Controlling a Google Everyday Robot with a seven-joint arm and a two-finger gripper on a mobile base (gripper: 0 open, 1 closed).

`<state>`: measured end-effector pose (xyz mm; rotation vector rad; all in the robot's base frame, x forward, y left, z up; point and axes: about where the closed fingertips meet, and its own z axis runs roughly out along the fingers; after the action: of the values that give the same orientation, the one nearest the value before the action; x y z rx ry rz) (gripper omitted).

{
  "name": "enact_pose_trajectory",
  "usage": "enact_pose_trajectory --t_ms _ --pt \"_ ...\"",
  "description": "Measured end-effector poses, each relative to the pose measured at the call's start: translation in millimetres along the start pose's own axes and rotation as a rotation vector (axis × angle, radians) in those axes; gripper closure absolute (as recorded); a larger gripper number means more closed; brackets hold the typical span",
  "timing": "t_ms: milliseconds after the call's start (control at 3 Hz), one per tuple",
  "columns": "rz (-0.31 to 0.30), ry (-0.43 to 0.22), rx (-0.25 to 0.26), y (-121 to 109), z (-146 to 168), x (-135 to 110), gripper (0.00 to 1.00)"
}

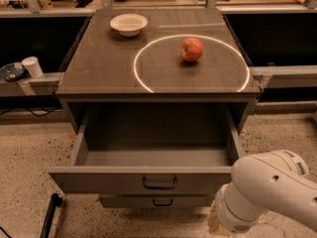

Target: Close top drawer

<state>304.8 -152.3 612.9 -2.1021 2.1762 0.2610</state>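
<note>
The top drawer (124, 180) is pulled far out of the grey cabinet and is empty inside. Its long flat front panel carries a black loop handle (160, 183). A shorter drawer front (158, 201) with a smaller handle shows just below it. The white rounded links of my arm (270, 195) and a tan part at their end show, at the bottom right, just right of the drawer's front right corner. My gripper is partly in view, its tan fingers just left of those links near the frame's lower edge.
On the cabinet top (99, 68) lie a red apple (191, 49) inside a white painted circle and a white bowl (129, 24) at the back left. A white cup (33, 66) stands on a ledge at the left. A black pole (48, 214) lies on the speckled floor.
</note>
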Motion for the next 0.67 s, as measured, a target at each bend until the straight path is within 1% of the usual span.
enact_pose_trajectory --t_ms 333,667 --pt "-0.017 -0.011 0.029 -11.2 -0.3 -0.5 1.00" --pt "-0.048 -0.054 0.131 -51.5 -8.9 0.8 1.00"
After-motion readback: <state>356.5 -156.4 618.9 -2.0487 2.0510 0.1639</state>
